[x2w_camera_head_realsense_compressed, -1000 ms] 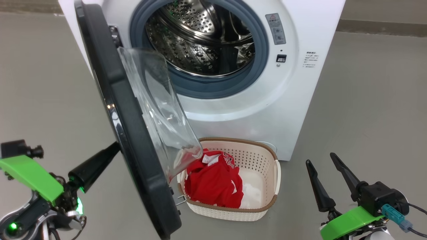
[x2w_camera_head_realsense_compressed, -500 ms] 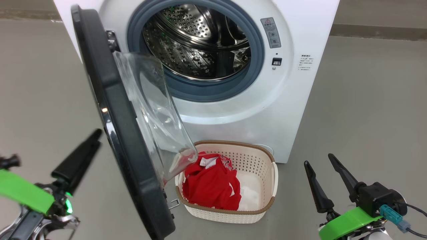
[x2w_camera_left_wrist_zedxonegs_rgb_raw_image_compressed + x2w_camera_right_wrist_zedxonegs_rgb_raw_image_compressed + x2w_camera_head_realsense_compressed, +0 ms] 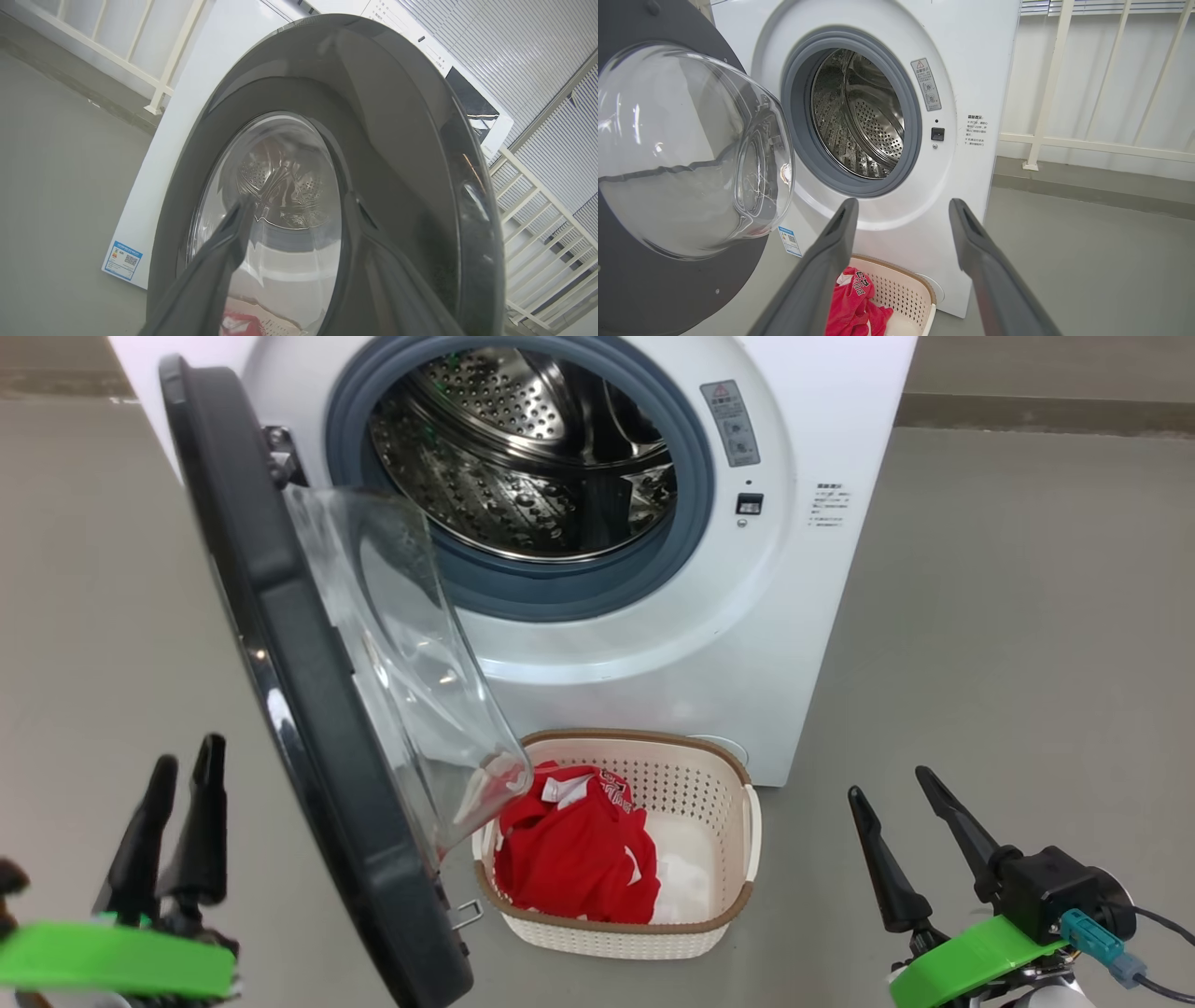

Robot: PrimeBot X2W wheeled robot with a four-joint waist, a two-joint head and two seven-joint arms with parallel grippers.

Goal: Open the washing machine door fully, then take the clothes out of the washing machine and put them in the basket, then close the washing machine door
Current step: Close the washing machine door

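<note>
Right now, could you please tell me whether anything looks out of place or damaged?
Nothing stands out. The washing machine door hangs open and looks intact, the drum of the washing machine looks empty, and the clothes lie heaped inside the basket, none spilled onto the floor.

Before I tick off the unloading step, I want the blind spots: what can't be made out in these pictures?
- Drum front bottom: head view, behind the gasket lip.
- Basket left end: head view, behind the washing machine door glass.
- Clothes count: one crumpled heap; right wrist view, cut by the bottom edge.
- Warning label text: too small.
- Left gripper: head view, blurred, base cut off.
</note>
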